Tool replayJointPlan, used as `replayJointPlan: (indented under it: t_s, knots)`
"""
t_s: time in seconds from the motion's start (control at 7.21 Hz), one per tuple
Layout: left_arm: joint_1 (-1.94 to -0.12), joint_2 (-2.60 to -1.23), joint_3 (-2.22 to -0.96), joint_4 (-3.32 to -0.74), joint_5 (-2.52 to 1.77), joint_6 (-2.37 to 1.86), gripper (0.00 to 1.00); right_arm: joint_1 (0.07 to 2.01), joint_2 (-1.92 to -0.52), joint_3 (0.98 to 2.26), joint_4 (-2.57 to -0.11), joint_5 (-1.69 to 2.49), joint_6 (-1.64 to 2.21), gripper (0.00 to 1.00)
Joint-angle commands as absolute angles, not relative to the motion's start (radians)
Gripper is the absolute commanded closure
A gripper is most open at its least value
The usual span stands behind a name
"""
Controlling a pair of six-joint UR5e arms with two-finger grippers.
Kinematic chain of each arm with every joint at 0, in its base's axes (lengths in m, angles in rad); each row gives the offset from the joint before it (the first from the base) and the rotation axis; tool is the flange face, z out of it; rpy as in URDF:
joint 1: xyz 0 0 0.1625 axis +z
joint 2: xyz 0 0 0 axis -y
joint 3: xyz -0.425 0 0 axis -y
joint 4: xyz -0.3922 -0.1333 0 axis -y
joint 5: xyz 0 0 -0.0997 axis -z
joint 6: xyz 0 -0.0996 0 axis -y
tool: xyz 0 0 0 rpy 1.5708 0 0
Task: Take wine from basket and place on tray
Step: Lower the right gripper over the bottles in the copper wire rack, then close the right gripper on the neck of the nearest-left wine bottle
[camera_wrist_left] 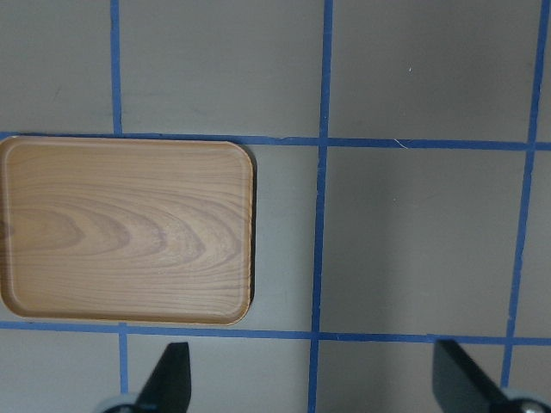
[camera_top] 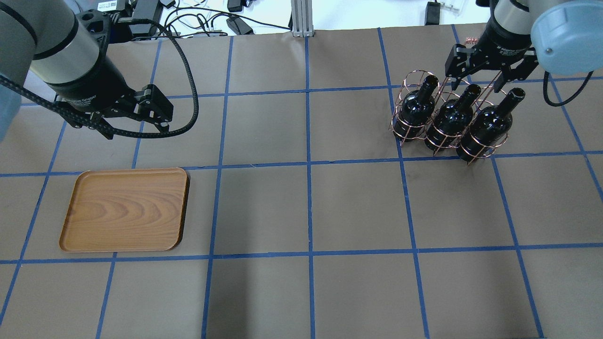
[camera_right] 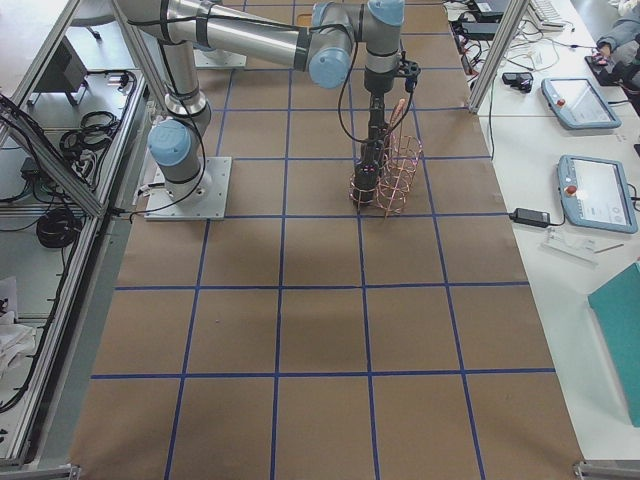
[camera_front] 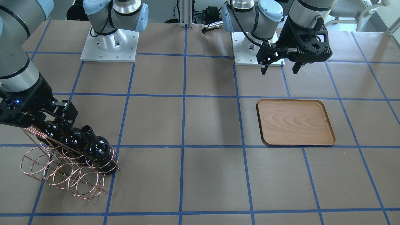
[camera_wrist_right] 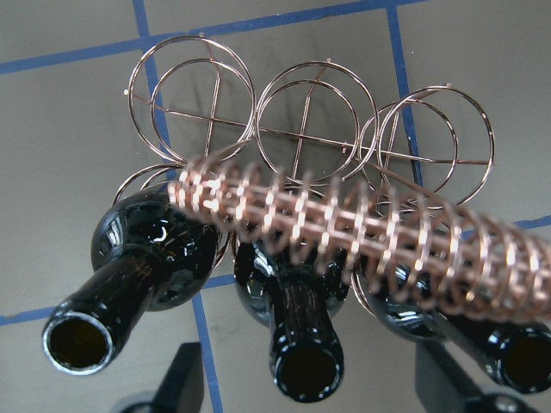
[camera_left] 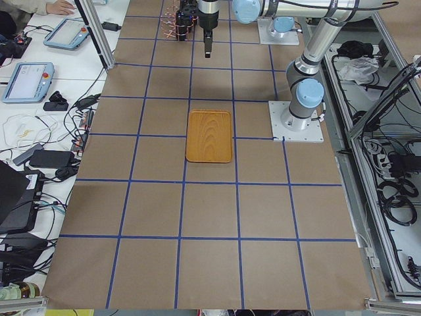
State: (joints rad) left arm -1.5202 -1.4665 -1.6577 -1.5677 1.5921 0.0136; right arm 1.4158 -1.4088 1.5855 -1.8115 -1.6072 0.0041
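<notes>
Wine bottles [camera_top: 452,120], three, lean necks-up in the copper wire basket [camera_wrist_right: 362,228] at overhead two o'clock; the wooden tray [camera_top: 125,209] lies bare at eight. Right gripper [camera_wrist_right: 310,383], jaws spread, straddles the middle neck, apparently to pinch it; left gripper [camera_wrist_left: 312,379] hangs released.

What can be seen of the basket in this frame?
The basket is a copper-coloured wire rack of joined round rings in two rows of three, with a coiled-wire handle across the top. It stands on the table on the robot's right side. Three black bottles fill the row nearer the robot; the other row is empty. The open right gripper hovers over the necks; no contact with the wire shows.
</notes>
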Motion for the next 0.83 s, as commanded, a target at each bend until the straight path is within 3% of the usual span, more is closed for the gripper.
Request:
replayJointPlan:
  t_s: [0.0,0.42,0.55,0.69]
  knots:
    - [-1.52,-1.466,-1.658,-1.566,1.591,0.014,0.0,1.416,-1.397,1.588,-1.815,-1.601,0.008,0.18]
    - [-1.52,-1.466,-1.658,-1.566,1.592,0.012,0.0,1.416,-1.373,1.591,-1.818,-1.603,0.002,0.37]
    - [-1.52,-1.466,-1.66,-1.566,1.592,0.014,0.0,1.416,-1.365,1.591,-1.827,-1.601,0.005,0.5]
    - [-1.519,-1.466,-1.658,-1.565,1.592,0.014,0.0,1.416,-1.364,1.591,-1.827,-1.598,0.005,0.73]
